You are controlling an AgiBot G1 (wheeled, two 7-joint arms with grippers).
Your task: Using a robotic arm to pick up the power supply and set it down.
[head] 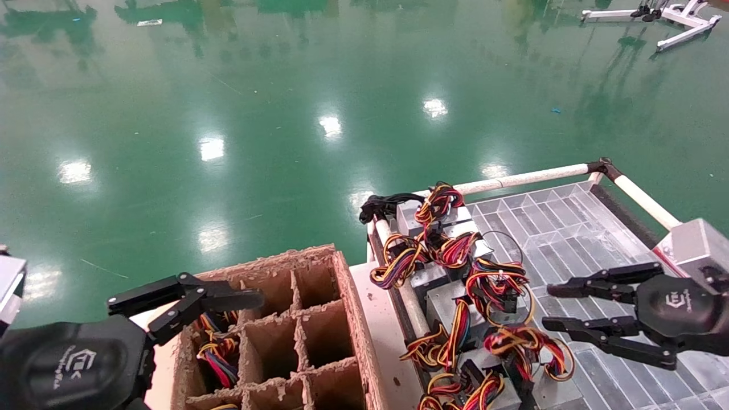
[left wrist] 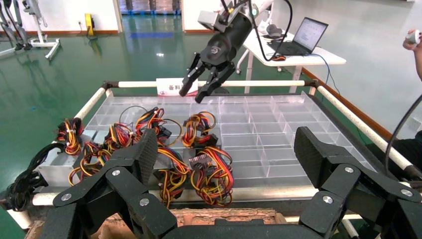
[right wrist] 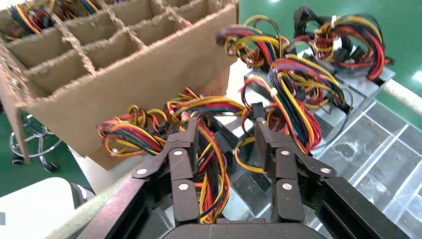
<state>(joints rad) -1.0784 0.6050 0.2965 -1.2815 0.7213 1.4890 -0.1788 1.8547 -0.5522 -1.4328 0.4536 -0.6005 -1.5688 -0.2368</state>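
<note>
Several grey power supplies (head: 447,304) with red, yellow, orange and black wire bundles (head: 501,285) lie along the left side of a clear divided tray (head: 569,228). My right gripper (head: 555,307) hovers open just to their right, fingers pointing at them. In the right wrist view its open fingers (right wrist: 191,134) frame a grey power supply (right wrist: 234,124) and its wires, holding nothing. The left wrist view shows that right gripper (left wrist: 191,96) above the tray (left wrist: 278,129). My left gripper (head: 216,302) is open and empty over the cardboard box (head: 342,296).
The cardboard box has divider cells (head: 322,333); several cells hold coloured wires (head: 219,347). White pipe rails (head: 524,179) frame the tray. Green floor lies beyond. A desk with a laptop (left wrist: 303,37) stands past the tray.
</note>
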